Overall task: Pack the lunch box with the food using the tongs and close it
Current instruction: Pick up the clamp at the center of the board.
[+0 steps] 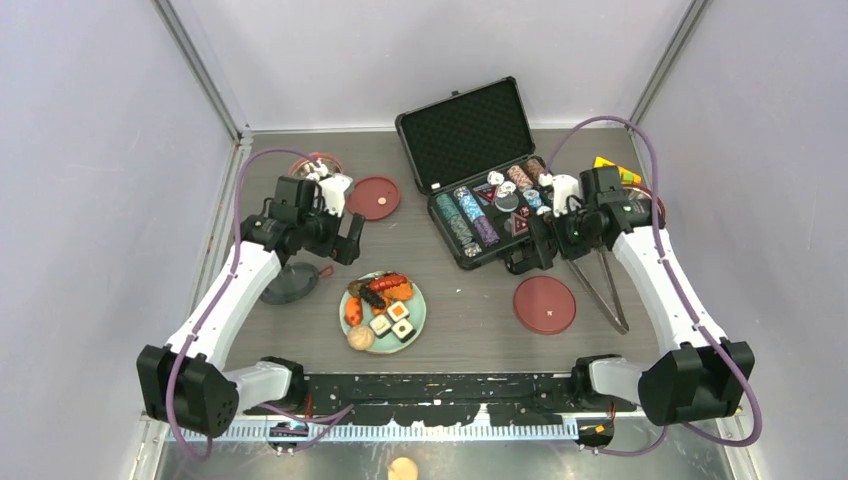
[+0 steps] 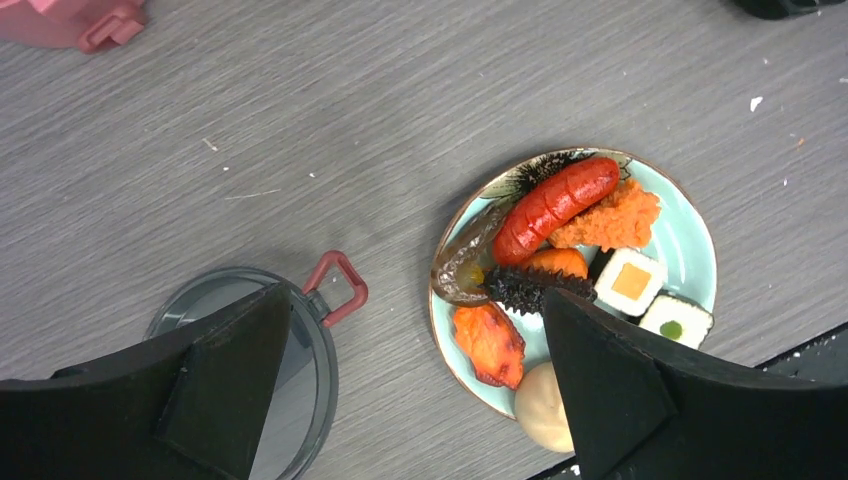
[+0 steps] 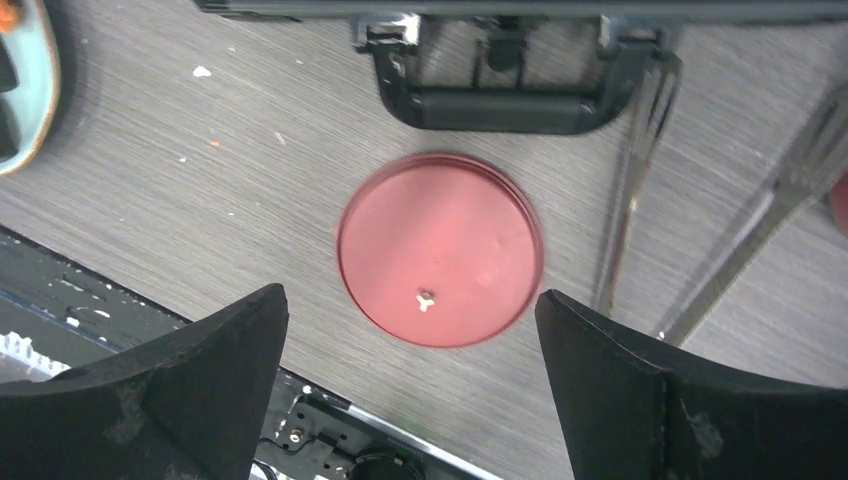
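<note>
Fig.: L gripper [image 2: 415, 300] hangs w/ jaws spread wide and nothing held, over the table [image 2: 300, 150] btw. the dark top lid [image 2: 312, 345] and the pale green plate [image 2: 690, 240], which carries the food [image 2: 555, 205] (sausage, shrimp bits, sushi rolls, bun). R gripper [image 3: 410, 292] is likewise wide open and empty, above a flat red inner lid [image 3: 440, 250] lying just in front of the open black chip case [image 1: 470, 150], w/ the tongs [image 1: 600, 285] flat on the table just R of that lid. A 2nd red inner lid [image 1: 373, 197] lies rear L, near a red bowl tier [image 1: 303, 162] partly hidden by the L arm [image 1: 240, 285].
</note>
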You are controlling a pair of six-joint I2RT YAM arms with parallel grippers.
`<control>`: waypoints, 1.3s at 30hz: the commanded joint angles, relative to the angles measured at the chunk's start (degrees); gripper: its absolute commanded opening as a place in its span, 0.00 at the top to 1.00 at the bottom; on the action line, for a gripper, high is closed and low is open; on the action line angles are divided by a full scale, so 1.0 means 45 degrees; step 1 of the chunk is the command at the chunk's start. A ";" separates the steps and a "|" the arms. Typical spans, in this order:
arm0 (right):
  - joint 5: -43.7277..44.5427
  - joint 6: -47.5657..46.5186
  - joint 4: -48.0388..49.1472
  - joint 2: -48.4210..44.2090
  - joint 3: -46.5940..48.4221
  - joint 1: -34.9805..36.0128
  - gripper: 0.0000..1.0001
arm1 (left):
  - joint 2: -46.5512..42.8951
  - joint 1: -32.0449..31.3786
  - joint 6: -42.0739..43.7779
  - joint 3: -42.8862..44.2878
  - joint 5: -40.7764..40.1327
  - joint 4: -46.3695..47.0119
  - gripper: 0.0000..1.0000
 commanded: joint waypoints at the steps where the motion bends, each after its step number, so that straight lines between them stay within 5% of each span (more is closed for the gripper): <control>1: -0.0228 -0.0864 -0.0916 -0.0406 0.0185 -0.1728 0.03 | -0.1141 0.0023 -0.0649 -0.0350 -0.0655 0.1337 0.00; 6: -0.0295 -0.2189 -0.1591 0.0078 0.0110 -0.4998 0.11 | -0.1752 0.0004 -0.0629 -0.0549 -0.0230 0.1755 0.00; 10: 0.0443 -0.2517 -0.0994 0.0796 -0.0351 -0.6048 0.21 | -0.1536 0.0005 -0.0798 -0.0382 -0.0231 0.1771 0.00; 23: 0.2176 -0.2204 0.2383 0.2934 -0.1802 -0.6214 0.43 | -0.1112 0.0004 -0.0905 -0.0276 -0.0107 0.1946 0.00; 39: 0.2998 -0.2167 0.4552 0.4877 -0.2536 -0.6218 0.55 | -0.1203 0.0004 -0.0608 -0.0255 -0.0307 0.1869 0.00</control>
